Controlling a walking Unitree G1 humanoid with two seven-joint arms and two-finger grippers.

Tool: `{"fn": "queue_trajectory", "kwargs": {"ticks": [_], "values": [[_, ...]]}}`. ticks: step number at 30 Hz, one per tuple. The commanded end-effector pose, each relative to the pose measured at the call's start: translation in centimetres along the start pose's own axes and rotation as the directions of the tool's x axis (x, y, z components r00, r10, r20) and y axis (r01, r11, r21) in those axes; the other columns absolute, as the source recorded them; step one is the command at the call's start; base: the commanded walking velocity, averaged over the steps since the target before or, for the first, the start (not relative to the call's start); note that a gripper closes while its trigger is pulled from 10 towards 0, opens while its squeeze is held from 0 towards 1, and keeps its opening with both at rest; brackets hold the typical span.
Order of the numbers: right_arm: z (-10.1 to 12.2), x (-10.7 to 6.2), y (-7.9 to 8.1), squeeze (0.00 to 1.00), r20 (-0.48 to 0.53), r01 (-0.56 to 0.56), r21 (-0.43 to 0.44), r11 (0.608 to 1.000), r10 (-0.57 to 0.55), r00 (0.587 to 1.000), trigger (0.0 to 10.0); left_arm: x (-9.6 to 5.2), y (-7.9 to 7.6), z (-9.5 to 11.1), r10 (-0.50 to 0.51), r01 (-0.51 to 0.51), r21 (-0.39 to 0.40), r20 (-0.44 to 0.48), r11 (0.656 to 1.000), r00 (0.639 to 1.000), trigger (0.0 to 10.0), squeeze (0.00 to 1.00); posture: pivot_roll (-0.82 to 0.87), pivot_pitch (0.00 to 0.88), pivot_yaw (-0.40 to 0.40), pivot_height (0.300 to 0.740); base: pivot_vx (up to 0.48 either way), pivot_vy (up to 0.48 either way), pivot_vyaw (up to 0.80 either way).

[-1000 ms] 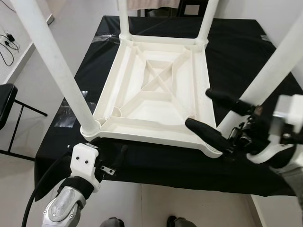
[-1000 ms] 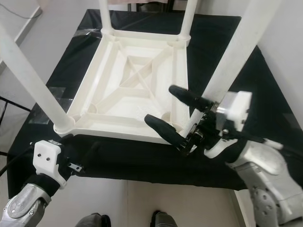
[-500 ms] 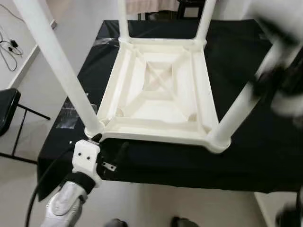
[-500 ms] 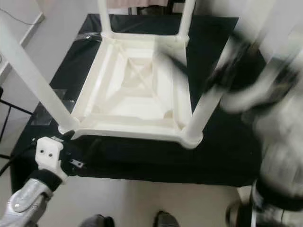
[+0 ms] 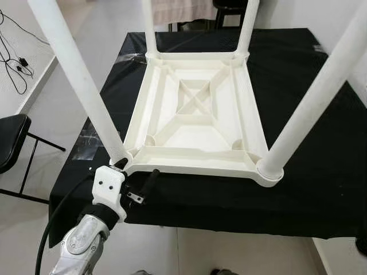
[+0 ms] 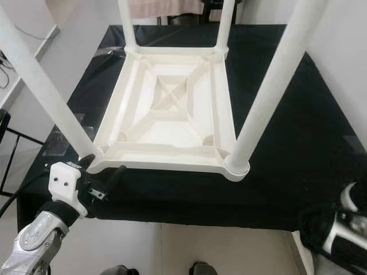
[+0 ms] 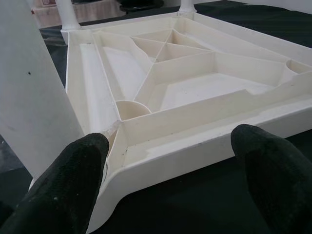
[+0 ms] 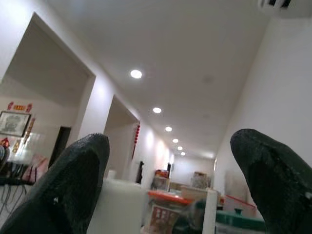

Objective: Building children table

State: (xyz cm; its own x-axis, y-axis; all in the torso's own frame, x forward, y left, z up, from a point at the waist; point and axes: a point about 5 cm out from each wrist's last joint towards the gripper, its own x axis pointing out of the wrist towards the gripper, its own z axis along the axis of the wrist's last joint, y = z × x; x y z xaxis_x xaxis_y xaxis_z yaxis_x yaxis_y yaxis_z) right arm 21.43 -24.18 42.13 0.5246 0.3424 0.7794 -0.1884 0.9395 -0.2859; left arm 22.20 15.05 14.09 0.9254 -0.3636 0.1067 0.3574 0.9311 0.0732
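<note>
While the white plastic children's table (image 5: 198,114) lies upside down on the black-covered tabletop (image 5: 309,86), its ribbed underside faces up and four white legs stand out of its corner sockets, the two near ones, the near left leg (image 5: 80,80) and the near right leg (image 5: 318,91), rising steeply toward the camera and the two far ones standing at the back edge. At the near left corner of the table, the left gripper (image 7: 170,161) sits low at the tabletop's front edge with its two black fingers (image 7: 73,180) spread apart and holding nothing; in the left wrist view they frame the cream rim of that corner, one finger just beside the base of the near left leg, though contact cannot be judged. Well away from the table, the right gripper (image 8: 170,180) points upward toward a ceiling with recessed lights, its fingers likewise parted and empty, and the right arm (image 6: 338,232) shows low beside the tabletop's near right corner. A black chair (image 5: 11,140) stands on the floor to the left.
</note>
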Motion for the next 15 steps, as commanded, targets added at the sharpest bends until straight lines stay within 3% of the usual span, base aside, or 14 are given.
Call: {"fn": "queue_trajectory", "kwargs": {"ticks": [1,8,15], "values": [[-0.8,-0.3,0.7,0.0,-0.052,-0.009,0.013,1.0,0.01,0.999,10.0,-0.2,0.1,-0.4,0.005,-0.006,-0.001,-0.013,1.0,1.0,10.0,0.0,-0.02,0.126,0.02,0.74,0.0,0.0,0.0],[-2.2,-0.8,2.4,0.0,-0.129,-0.056,0.103,0.993,0.069,0.989,10.0,-0.4,0.1,-0.4,0.007,-0.007,-0.001,-0.011,1.0,1.0,10.0,0.0,-0.03,0.132,0.01,0.74,0.0,0.0,0.0],[-3.6,-1.0,2.9,0.0,-0.207,-0.043,0.134,0.99,0.071,0.976,10.0,-0.5,0.1,-0.4,0.025,-0.025,0.0,-0.005,1.0,1.0,10.0,0.0,-0.02,0.137,-0.005,0.74,0.0,0.0,0.0]]}}
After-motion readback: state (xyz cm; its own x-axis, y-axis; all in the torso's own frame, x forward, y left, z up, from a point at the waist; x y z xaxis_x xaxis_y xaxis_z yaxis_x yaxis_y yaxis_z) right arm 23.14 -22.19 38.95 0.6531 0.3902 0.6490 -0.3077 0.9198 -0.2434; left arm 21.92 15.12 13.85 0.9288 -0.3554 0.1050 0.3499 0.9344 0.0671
